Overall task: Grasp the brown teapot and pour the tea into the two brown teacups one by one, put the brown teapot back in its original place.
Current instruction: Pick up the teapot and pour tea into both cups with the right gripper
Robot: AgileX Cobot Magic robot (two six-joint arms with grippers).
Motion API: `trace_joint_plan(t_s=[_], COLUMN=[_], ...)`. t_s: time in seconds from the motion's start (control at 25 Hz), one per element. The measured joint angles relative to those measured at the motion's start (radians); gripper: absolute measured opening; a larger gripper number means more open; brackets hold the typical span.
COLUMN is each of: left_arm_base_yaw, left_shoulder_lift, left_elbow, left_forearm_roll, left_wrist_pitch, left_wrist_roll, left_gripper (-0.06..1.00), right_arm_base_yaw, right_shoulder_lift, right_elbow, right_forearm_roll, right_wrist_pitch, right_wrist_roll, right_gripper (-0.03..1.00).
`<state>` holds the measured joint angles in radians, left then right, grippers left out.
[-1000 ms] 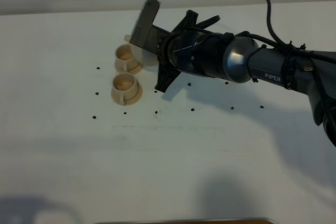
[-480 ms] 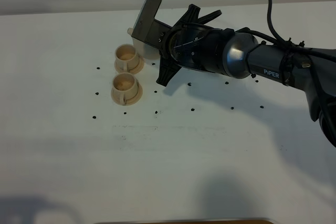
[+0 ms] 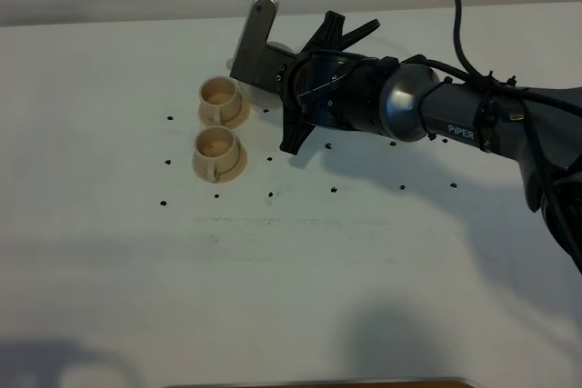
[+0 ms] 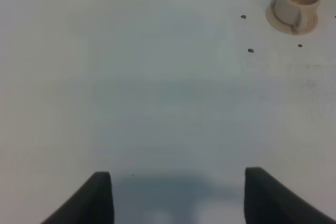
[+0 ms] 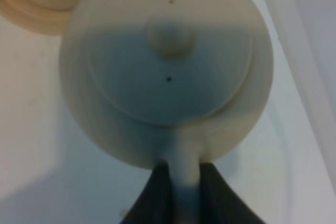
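Left gripper (image 4: 178, 195): jaws wide, empty.
Near cup (image 3: 218, 153); far cup (image 3: 219, 102) at its 12 o'clock.
Teapot (image 5: 168, 72) at far cup's 2 o'clock, right gripper (image 5: 181, 174) clamped on handle (image 5: 185, 158).
Likely pouring step: carry pot level, tilt slowly over cup.

two arms, one gripper engaged
right arm (image 3: 455, 120) stretched in from the right, forearm near level; right gripper (image 5: 181, 177) pinched tight on the teapot (image 5: 168, 77) handle. left gripper (image 4: 178, 187) spread wide, holding nothing.
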<state>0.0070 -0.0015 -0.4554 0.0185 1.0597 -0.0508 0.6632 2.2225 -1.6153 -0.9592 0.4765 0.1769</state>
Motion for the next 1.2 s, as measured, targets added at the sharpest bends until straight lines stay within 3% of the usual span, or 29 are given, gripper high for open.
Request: trace_joint_plan(t_s=[1.2], left_arm_base_yaw=[0.0], left_shoulder_lift=[0.0], left_elbow=[0.0], left_forearm_roll=[0.0], left_wrist_pitch=[-0.001], left_wrist_roll=[0.0], left_gripper=[0.6], right_arm_base_yaw=[0.023], right_shoulder_lift=[0.015], right_elbow=[0.0], right_forearm_roll=[-0.171], right_wrist_pitch=[0.015], right_wrist_roll=[-0.015], right_gripper=[0.09])
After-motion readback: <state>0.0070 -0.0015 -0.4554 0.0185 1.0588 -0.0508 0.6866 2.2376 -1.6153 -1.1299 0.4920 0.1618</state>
